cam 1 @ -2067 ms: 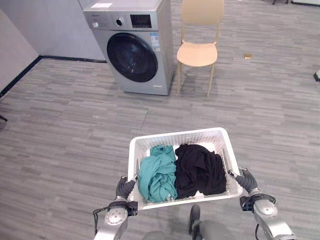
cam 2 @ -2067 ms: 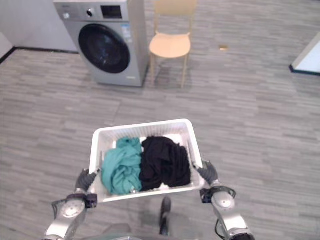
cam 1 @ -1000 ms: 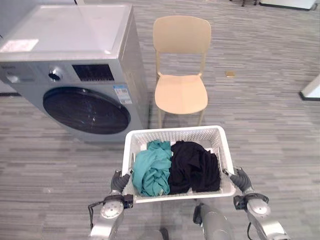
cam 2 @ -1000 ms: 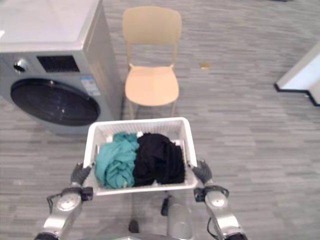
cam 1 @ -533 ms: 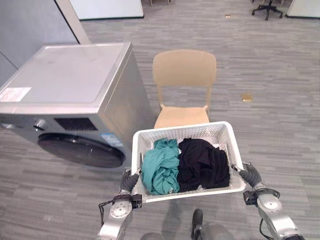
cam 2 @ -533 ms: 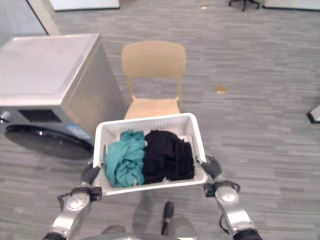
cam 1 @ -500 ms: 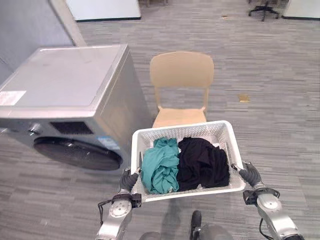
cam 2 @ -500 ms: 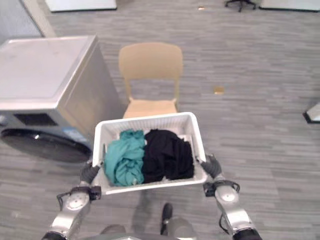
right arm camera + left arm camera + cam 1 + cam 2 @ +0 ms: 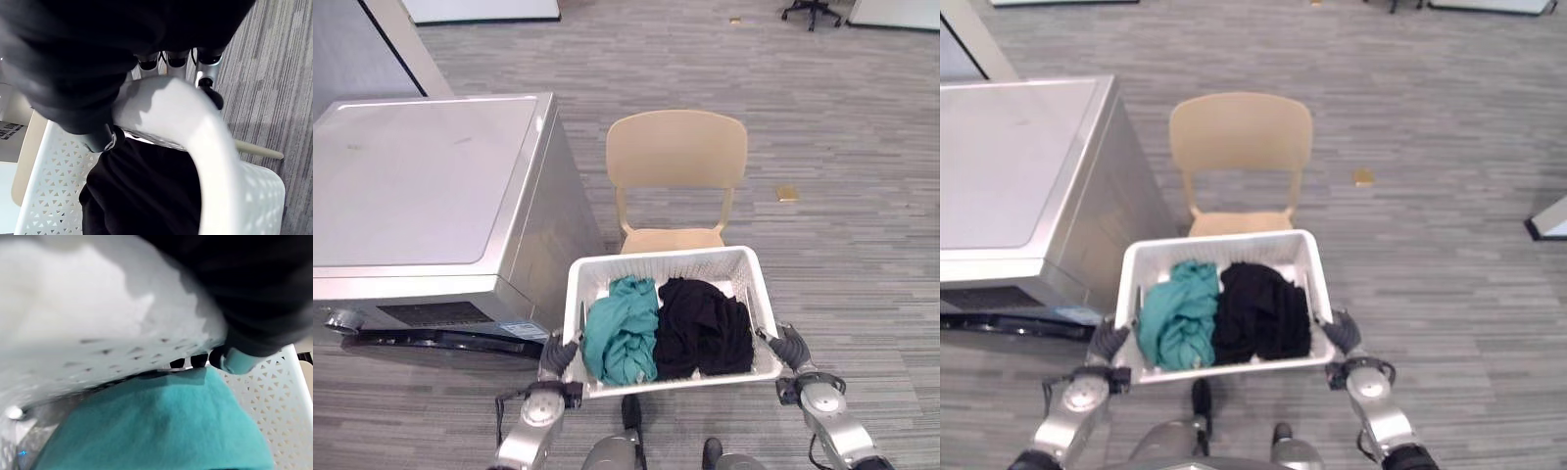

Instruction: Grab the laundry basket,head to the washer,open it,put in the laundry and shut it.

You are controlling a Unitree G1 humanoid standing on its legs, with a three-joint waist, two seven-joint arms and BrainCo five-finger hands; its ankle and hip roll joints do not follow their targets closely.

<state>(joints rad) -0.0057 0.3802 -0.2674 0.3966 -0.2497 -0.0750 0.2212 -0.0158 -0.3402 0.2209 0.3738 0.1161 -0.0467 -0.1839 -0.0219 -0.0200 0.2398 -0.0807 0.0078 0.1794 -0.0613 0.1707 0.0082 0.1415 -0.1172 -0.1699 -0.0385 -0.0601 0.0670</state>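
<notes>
1. The washer [image 9: 431,211] now sits right beside the robot; it was farther off before.
2. The chair [image 9: 674,181] stands just behind the laundry basket [image 9: 744,269] and could bump it.
3. The basket holds a teal cloth [image 9: 619,338] and a black cloth [image 9: 705,328].
4. The left hand [image 9: 556,354] and the right hand [image 9: 791,345] are curled tight on the basket's side rims; a slip would spill the clothes.

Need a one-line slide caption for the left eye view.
Both hands (left hand, right hand) hold the laundry basket beside the closed washer.
</notes>
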